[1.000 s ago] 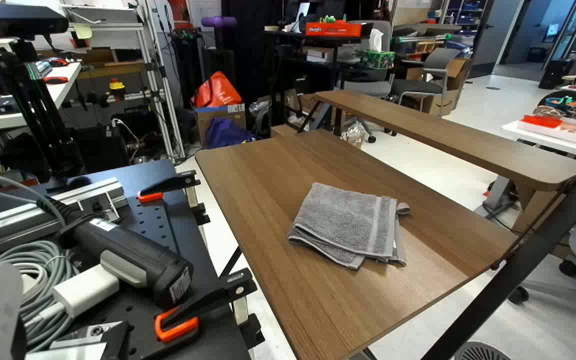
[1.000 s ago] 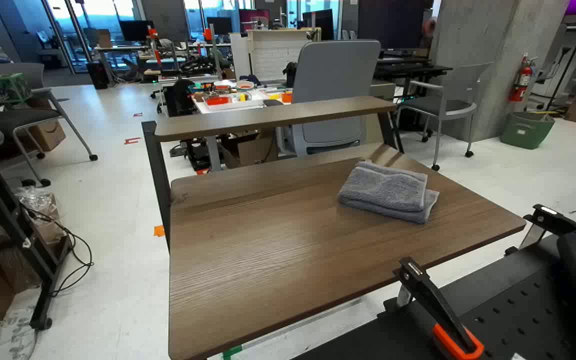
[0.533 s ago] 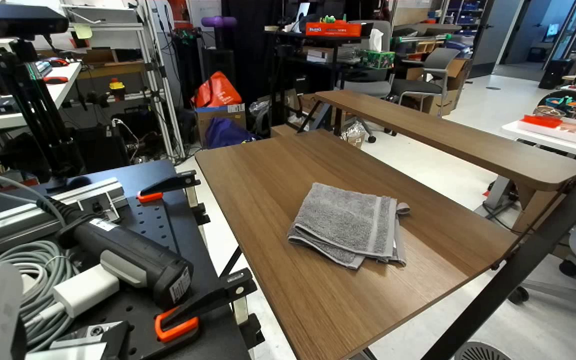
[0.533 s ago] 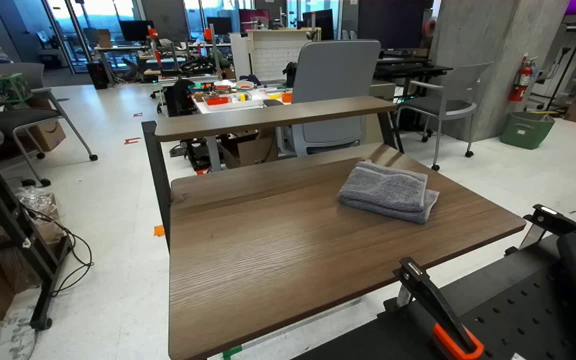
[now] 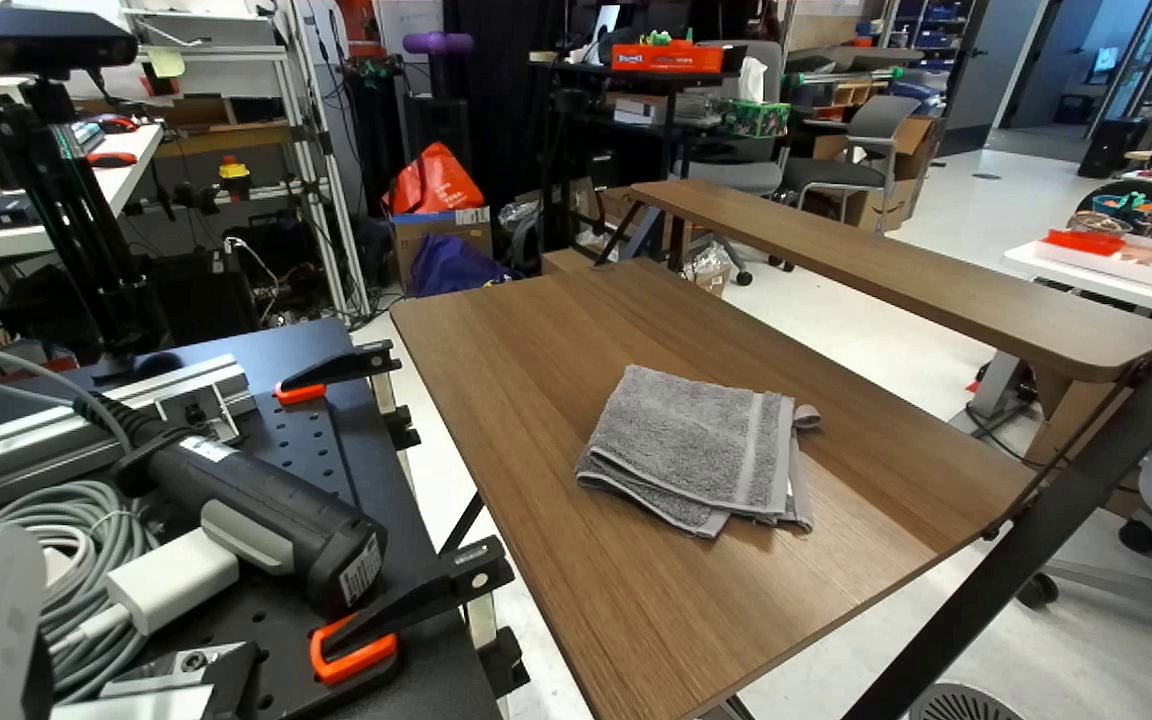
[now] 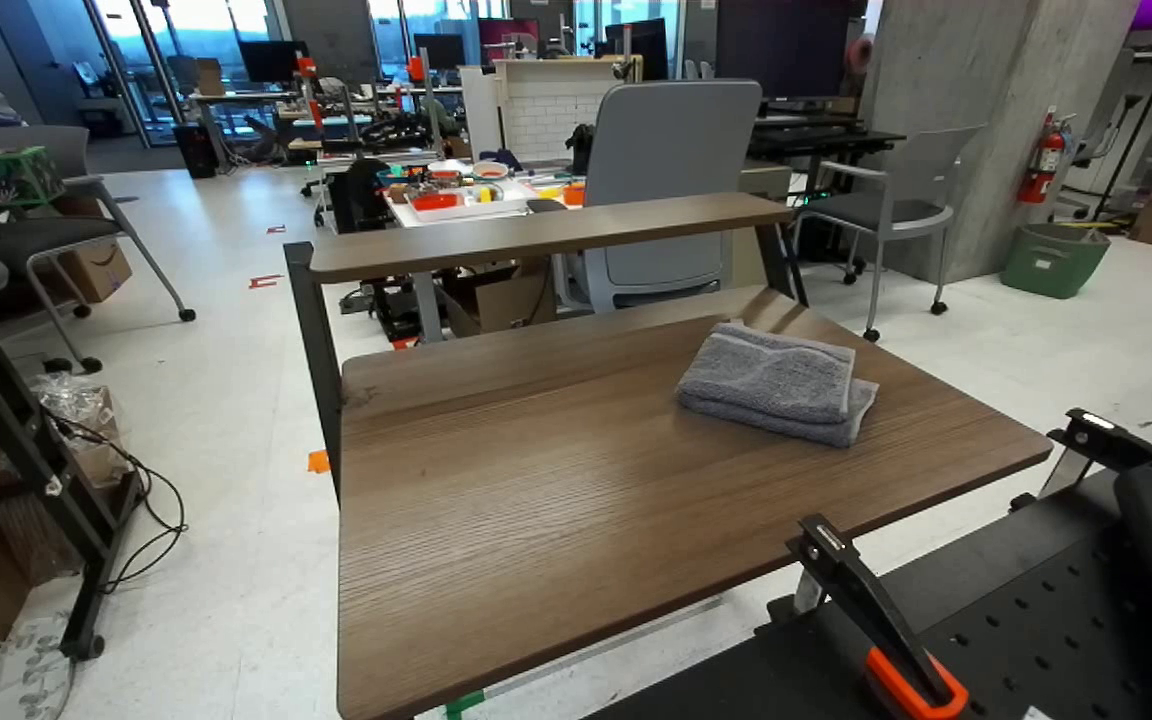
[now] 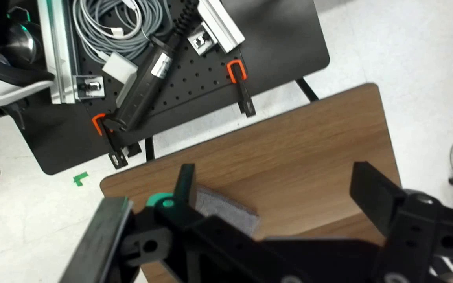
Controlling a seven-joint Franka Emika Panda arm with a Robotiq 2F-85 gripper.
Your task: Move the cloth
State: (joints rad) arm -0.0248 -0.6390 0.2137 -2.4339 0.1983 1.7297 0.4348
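Note:
The cloth is a grey folded towel lying flat on the brown wooden tabletop, and it shows in both exterior views (image 5: 691,440) (image 6: 771,380). Its layered edges and a small loop show on one side. In the wrist view, part of the cloth (image 7: 228,210) appears behind the left finger, and the rest is hidden by the gripper body. My gripper (image 7: 274,168) is open with a wide gap and nothing between the fingers. It is above the wooden table (image 7: 309,149), apart from the cloth. The gripper is not in view in either exterior view.
A raised wooden shelf (image 5: 896,265) runs along one long side of the table. A black perforated bench (image 7: 195,82) stands beside the opposite side, with orange-tipped clamps (image 7: 242,88), a black handheld device (image 7: 148,82) and coiled cable (image 7: 120,27). A grey chair (image 6: 671,180) stands behind the shelf.

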